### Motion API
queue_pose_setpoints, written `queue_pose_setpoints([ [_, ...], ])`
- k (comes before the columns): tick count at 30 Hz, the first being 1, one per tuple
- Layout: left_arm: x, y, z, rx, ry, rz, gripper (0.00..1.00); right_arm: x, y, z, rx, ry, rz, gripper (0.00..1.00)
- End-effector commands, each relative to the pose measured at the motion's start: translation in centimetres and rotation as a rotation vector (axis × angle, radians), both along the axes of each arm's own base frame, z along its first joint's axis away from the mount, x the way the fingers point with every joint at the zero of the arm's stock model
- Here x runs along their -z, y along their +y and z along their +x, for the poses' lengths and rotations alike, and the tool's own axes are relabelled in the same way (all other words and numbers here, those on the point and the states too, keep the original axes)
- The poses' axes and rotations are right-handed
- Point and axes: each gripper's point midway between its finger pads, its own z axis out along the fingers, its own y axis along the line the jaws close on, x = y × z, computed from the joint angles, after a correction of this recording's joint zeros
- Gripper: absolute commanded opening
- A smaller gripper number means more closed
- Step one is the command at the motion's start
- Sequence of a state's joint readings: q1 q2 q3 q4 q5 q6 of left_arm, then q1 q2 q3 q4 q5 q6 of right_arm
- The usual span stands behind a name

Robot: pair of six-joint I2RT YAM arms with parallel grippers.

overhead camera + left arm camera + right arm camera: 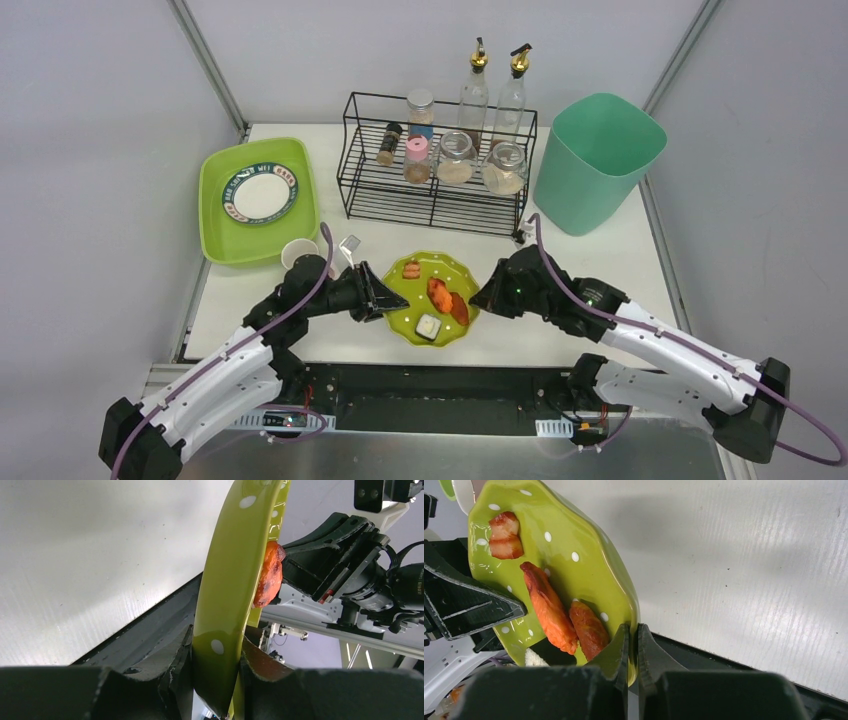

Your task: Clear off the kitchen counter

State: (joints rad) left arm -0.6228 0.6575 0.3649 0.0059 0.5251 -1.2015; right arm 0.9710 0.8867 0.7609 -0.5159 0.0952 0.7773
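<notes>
A lime-green dotted plate [440,275] with orange food pieces [446,299] and a white piece [428,326] is near the front edge of the white kitchen counter [600,270]. My left gripper [388,298] is shut on the plate's left rim; the left wrist view shows the plate [230,580] edge-on between the fingers. My right gripper [478,296] is shut on the plate's right rim; the right wrist view shows the rim [631,630] pinched and the food [551,612] on the plate. The plate is held up off the counter.
A black wire rack [432,180] with spice jars and two oil bottles stands at the back. A mint-green bin [598,160] is at the back right. A green square tub [258,198] holding a round plate is at the left, with a small cup [299,253] beside it.
</notes>
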Motion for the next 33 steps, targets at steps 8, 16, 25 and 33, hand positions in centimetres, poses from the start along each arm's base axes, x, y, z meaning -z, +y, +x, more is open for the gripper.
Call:
queue_pose_setpoints([
  [8, -4.7, -0.1, 0.2, -0.042, -0.097, -0.172, 0.00, -8.8, 1.9, 0.4, -0.004, -0.127, 0.269, 0.18],
  [16, -6.9, 0.2, 0.0, -0.059, -0.151, -0.241, 0.00, -8.6, 0.7, 0.2, 0.017, -0.136, 0.258, 0.34],
  [25, -8.9, 0.6, -0.3, -0.065, -0.193, -0.303, 0.00, -7.6, -0.1, 0.0, 0.043, -0.129, 0.254, 0.55],
  [33, -10.2, 0.7, -0.8, -0.055, -0.214, -0.333, 0.00, -6.6, -0.2, 0.5, 0.078, -0.117, 0.235, 0.59],
])
